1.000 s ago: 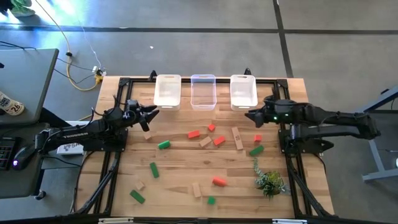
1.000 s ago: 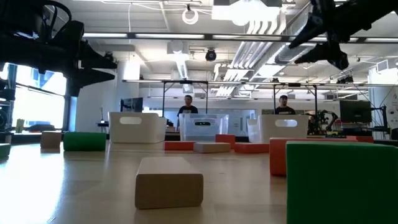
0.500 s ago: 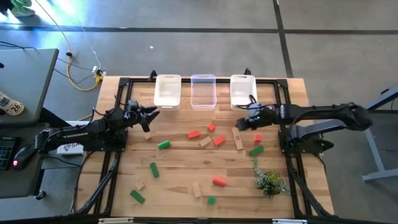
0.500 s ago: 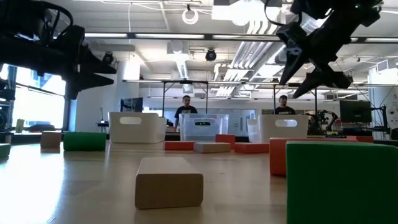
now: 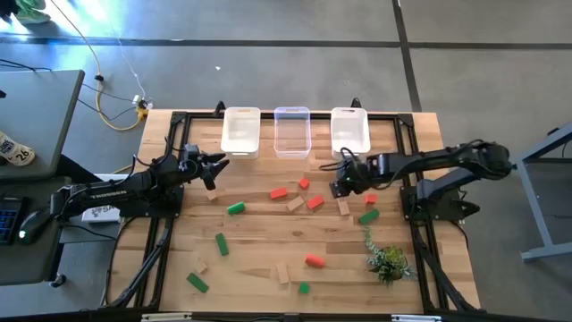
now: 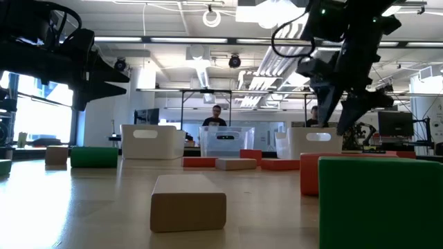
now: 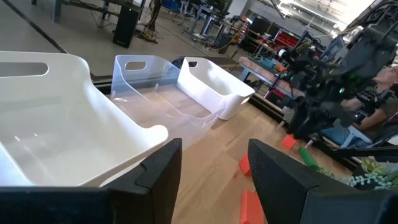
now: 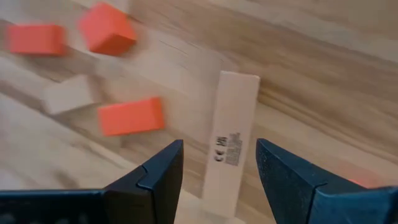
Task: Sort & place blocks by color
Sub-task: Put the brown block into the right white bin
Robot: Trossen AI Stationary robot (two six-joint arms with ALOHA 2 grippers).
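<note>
Between the parted fingers of the right gripper, which is hanging low over the table's middle right, a long pale natural-wood bar with a small printed label is lying flat on the wooden table. Its long axis is running straight ahead of the claw, so the fingers are straddling its narrow width, seemingly not touching it. Red blocks are sitting just beside it. Well apart, the left gripper is waiting open near the white bins.
</note>
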